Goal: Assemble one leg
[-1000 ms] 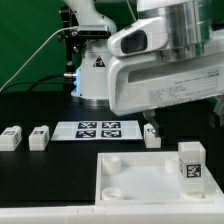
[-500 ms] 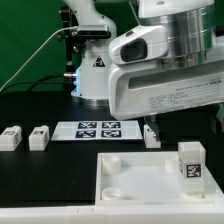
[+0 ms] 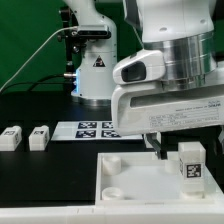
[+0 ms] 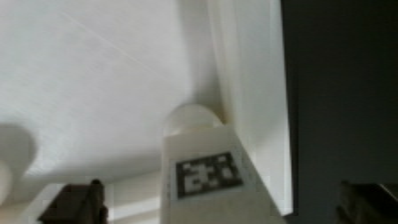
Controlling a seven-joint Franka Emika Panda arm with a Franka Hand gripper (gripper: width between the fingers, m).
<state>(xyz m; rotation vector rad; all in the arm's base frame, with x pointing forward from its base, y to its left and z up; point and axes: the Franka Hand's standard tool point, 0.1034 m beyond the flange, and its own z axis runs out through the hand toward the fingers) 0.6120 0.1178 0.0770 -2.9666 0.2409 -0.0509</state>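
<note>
White leg [image 3: 190, 163] upright, tray [image 3: 124, 182] crnr.

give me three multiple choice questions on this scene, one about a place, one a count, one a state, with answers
1. Where does the upright leg stand?
A on the floor
B on the white tray
C on top of another leg

2. In the exterior view, how many legs lie left of the marker board?
A one
B two
C four

3. The gripper is
A open
B shut on a leg
C shut on nothing

Answers: B, it stands on the tray near its right side in the exterior view; B, two small blocks lie there; A, the wrist view shows the fingertips wide apart.
</note>
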